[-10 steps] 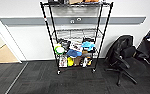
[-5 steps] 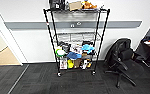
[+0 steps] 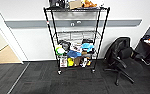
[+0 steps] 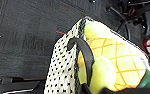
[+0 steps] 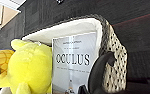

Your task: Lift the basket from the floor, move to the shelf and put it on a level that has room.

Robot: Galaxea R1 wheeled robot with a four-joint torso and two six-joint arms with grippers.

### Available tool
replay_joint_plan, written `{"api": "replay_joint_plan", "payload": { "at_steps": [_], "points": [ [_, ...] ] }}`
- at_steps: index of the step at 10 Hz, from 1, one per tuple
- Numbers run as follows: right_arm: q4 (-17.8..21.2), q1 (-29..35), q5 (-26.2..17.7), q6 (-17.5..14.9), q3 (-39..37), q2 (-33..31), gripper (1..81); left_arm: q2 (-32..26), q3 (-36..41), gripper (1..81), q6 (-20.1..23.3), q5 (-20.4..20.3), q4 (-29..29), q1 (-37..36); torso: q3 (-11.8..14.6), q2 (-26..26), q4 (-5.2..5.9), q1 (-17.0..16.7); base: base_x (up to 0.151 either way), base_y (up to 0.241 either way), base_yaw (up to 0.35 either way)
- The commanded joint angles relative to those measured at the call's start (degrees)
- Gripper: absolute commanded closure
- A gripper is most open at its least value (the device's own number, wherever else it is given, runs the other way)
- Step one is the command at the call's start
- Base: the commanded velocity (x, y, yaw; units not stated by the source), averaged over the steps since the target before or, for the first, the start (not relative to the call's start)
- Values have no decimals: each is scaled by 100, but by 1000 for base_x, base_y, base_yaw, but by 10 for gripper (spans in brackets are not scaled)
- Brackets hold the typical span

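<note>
Wire-grid shelf (image 3: pixel 76 37); dotted woven basket (image 4: pixel 63 67) over striped carpet floor (image 3: pixel 41 80)

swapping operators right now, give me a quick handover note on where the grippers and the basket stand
Grippers: both seem closed on the basket.
Basket: seen close in both wrist views, above the dark carpet, so it looks lifted. It holds a yellow plush toy and a white Oculus box.
Shelf: straight ahead in the head view, against the wall. Top tier and the two lower tiers are cluttered; the tier second from the top looks bare.
Done: the basket seems to be off the floor, and the shelf is faced.
Left: close in and set the basket on the bare tier.
</note>
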Motion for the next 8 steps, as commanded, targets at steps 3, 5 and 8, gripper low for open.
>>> {"api": "replay_joint_plan", "payload": {
  "at_steps": [3,5,8],
  "points": [
    [32,642,-252,-35,68,-40,811,-113,89,811,-32,179,-85,-650,0,956,0,-616,0,0,0],
    [24,642,-252,-35,6,4,811,-139,89,811,-24,187,-85,-650,384,1340,0,-865,0,0,0],
    [32,624,-252,-35,-3,-5,811,-174,98,811,-6,179,-85,-607,747,1362,0,-879,0,0,0]
  ]
}}
